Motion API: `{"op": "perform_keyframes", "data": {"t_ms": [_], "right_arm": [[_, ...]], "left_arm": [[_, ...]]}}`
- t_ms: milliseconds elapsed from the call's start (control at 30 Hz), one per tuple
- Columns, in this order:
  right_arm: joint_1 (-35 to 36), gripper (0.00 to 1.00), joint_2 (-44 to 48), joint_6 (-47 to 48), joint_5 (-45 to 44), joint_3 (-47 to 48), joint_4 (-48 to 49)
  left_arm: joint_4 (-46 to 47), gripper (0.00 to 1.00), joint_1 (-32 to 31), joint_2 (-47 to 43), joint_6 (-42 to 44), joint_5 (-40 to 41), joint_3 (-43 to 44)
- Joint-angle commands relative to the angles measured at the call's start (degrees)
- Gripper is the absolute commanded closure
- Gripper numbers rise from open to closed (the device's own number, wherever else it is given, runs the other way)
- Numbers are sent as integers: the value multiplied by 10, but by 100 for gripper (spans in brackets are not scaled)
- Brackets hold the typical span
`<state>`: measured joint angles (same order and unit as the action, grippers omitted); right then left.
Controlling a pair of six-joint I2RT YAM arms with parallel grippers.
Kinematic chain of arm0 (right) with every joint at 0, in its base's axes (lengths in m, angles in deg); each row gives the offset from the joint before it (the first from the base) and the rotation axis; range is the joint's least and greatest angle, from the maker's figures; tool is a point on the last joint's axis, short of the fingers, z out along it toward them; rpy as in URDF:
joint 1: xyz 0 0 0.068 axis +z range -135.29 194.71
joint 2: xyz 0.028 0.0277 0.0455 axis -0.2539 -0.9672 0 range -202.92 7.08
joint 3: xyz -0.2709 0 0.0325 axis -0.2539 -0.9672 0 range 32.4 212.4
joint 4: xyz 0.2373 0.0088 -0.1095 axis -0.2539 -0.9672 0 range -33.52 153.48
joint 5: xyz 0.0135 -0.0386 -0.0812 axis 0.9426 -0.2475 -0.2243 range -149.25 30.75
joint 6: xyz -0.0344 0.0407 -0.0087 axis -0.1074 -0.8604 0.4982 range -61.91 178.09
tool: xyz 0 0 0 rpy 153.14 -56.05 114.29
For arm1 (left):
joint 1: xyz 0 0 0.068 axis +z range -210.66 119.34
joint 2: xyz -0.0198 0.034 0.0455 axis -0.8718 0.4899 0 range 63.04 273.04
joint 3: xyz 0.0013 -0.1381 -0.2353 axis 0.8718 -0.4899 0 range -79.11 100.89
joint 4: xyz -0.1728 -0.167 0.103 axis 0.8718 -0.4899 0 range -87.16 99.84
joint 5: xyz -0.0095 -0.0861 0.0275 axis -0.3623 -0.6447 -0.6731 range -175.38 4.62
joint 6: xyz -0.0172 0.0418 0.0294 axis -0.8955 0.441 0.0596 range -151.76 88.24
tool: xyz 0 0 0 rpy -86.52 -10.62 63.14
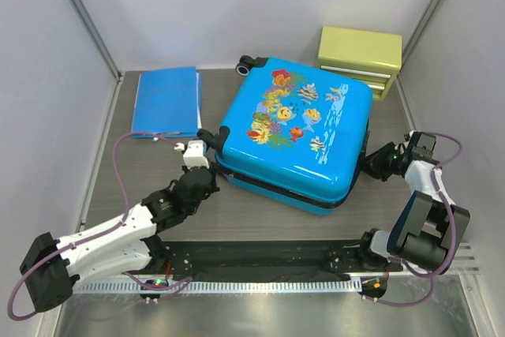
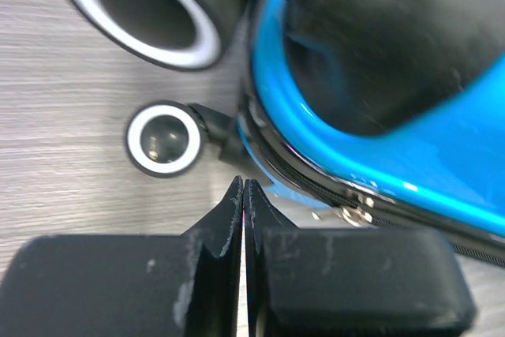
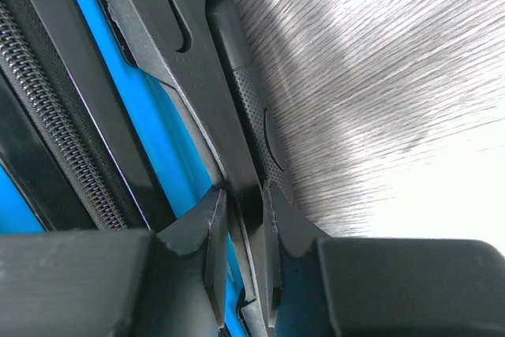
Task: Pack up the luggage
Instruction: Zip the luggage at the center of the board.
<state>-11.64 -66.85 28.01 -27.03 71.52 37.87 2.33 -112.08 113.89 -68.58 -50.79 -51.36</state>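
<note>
Closed luggage [image 1: 296,132] lies flat, right of the tabletop [image 1: 260,222] centre; a bare strip runs along the near edge. Folder [image 1: 166,102] at far left; box [image 1: 359,53] in the far right corner. Left gripper [image 2: 243,195], fully closed and empty, sits beside a wheel [image 2: 163,138]. Right gripper [image 3: 242,195] pinches the side handle [image 3: 246,104].

Your top view is bright and evenly lit; the right wrist view glares white over the worktop [image 3: 418,187], with close parts blurred.

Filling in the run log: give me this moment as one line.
luggage: closed, lying flat | left gripper: shut, empty, by corner wheel | right gripper: shut on handle
</note>
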Motion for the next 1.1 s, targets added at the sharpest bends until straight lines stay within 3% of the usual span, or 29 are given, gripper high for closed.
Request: {"op": "perform_keyframes", "data": {"t_ms": [0, 167, 233, 333, 367, 467, 500, 733, 933, 1067], "right_arm": [[10, 99, -29, -14, -61, -8, -41], [9, 99, -31, -13, -63, -8, -42], [10, 99, -36, -14, -61, -8, -40], [9, 99, -39, -11, -60, -5, -42], [10, 99, -39, -11, -60, -5, -41], [9, 99, -39, -12, -59, -6, -41], [9, 99, -40, -12, -59, -6, -41], [9, 99, -36, -11, -57, -9, -42], [9, 99, -29, -4, -56, 0, -59], [10, 99, -23, 1, -58, 8, -68]], "left_arm": [[2, 100, 24, -11, 15, 25, 2], [71, 99, 29, -36, 34, -79, -24], [114, 94, 29, -37, 46, -136, -46], [112, 77, 27, -35, 52, -192, -50], [111, 58, 27, -41, 50, -197, -52], [118, 39, 28, -59, 53, -198, -62], [125, 38, 28, -61, 55, -199, -64], [167, 37, 27, -18, 58, -204, -67], [209, 49, 27, 20, 55, -160, -65], [237, 50, 27, 33, 55, -145, -63]]}}
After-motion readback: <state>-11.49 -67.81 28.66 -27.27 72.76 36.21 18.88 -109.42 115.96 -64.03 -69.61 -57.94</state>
